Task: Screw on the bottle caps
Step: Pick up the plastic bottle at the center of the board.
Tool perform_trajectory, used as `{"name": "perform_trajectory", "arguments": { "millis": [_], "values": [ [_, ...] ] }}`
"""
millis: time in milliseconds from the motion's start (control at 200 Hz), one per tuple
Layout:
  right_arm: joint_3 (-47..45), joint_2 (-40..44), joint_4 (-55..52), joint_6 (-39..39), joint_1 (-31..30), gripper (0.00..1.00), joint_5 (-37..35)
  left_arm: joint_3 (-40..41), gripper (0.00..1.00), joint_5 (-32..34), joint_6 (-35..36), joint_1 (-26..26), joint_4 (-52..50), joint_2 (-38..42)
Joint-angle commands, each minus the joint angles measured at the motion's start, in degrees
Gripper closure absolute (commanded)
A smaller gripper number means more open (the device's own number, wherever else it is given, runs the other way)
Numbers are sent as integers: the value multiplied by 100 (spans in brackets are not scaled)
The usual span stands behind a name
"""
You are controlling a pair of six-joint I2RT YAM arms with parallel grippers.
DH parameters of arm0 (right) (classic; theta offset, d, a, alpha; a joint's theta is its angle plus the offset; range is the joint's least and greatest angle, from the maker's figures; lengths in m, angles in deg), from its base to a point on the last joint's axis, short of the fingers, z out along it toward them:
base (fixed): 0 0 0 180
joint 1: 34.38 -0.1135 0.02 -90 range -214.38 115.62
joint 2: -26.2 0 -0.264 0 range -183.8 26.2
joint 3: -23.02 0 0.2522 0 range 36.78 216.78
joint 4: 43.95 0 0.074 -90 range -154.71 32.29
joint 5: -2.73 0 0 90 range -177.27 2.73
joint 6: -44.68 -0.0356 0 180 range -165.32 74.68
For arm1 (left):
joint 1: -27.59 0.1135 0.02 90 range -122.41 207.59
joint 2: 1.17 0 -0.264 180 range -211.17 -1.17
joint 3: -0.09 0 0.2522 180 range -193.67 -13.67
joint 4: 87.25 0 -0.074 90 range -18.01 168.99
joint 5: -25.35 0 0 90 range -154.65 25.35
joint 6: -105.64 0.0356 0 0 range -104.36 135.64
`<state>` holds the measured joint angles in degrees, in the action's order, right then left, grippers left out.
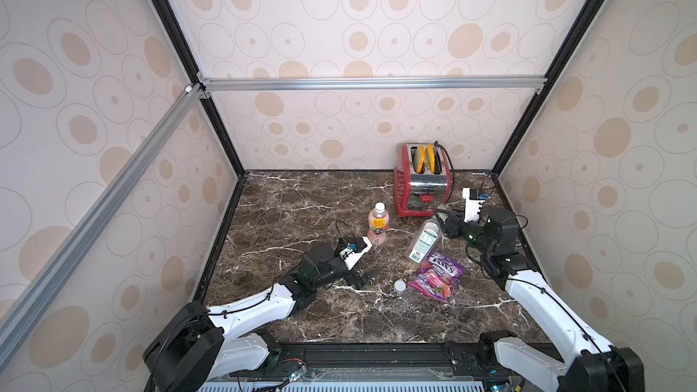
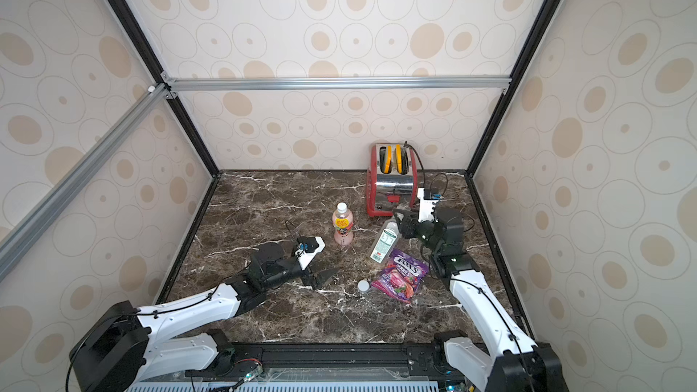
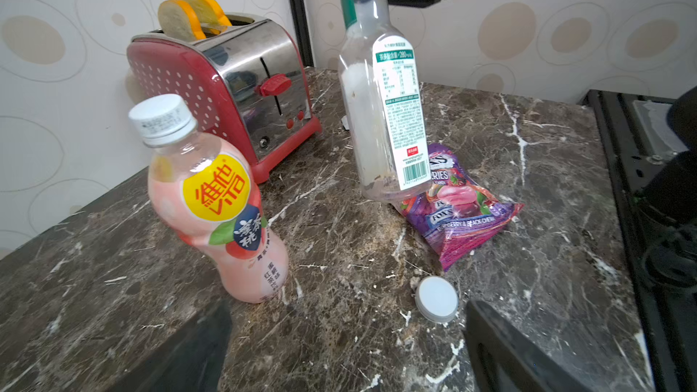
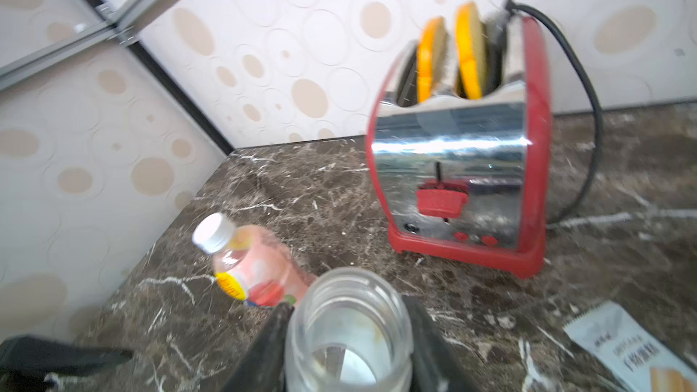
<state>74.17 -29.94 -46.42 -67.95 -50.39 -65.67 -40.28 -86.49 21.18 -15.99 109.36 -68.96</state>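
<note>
A clear plastic bottle (image 4: 349,329) with an open, uncapped neck is seen from above, closest to the camera, clamped between the two black fingers (image 4: 424,337) of the right gripper (image 4: 347,337). Beyond it, a pink drink bottle (image 4: 256,273) topped by a white screw cap (image 4: 213,232) is seen on the dark brown marble tabletop (image 4: 301,197). A red and chrome toaster (image 4: 456,167), loaded with two orange-edged slices (image 4: 469,50), is set by the oval-patterned wall (image 4: 264,32).

Right wrist view blurred. Clear bottle (image 4: 347,307) body cut by edge there. Packet (image 4: 618,345) cropped at corner. Candy bag (image 3: 464,216) top hidden behind clear bottle.
</note>
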Motion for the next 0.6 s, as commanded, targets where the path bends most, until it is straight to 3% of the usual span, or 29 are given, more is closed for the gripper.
{"name": "perform_trajectory", "arguments": {
  "millis": [0,310,596],
  "values": [
    [-373,353,28,1259,-443,78,430,-143,1,-790,-20,-54,272,-84],
    [-682,287,1061,1756,-1638,78,1053,-391,1,-1328,-671,-84,1458,-956],
    [-650,-89,1727,1806,-2537,79,655,-377,5,-1394,-633,-89,2447,-1542]
  ]
}}
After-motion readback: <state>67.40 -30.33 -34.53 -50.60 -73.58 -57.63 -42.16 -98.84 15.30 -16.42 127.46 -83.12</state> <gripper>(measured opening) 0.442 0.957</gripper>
